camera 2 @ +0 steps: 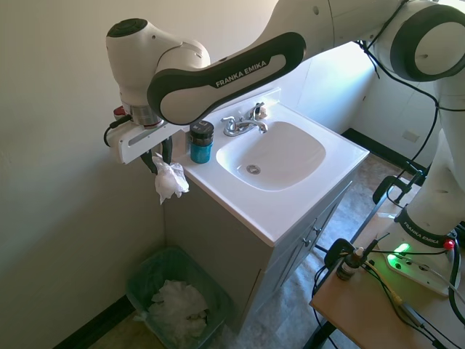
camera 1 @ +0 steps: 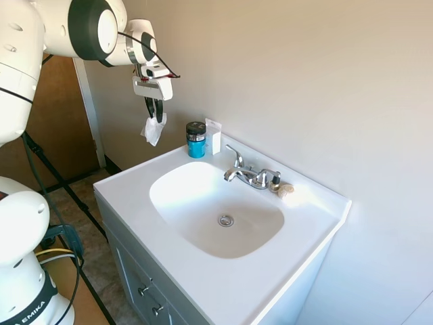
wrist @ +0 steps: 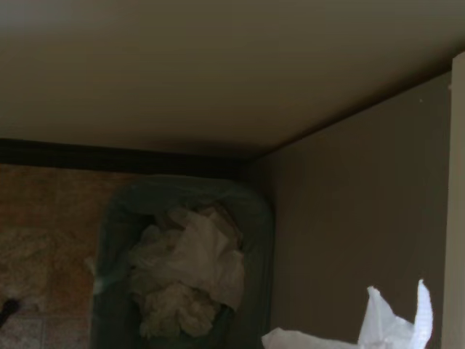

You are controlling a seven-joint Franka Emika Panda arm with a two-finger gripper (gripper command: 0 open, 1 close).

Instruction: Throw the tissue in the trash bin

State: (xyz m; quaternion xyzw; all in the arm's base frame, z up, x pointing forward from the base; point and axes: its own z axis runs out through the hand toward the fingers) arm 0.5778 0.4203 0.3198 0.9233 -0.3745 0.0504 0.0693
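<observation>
up high, gripper (camera 2: 161, 154) pinches tissue (camera 2: 171, 182), fingertips hidden.

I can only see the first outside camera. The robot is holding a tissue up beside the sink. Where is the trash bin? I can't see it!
Observer: The trash bin stands on the floor beside the sink cabinet, against the wall.
Operator: Is the tissue over it?
Observer: The gripper holds the tissue high above the bin, roughly over it; the wrist view looks down onto the bin.
Operator: Is the bin empty?
Observer: No, crumpled white paper already lies inside.
</observation>
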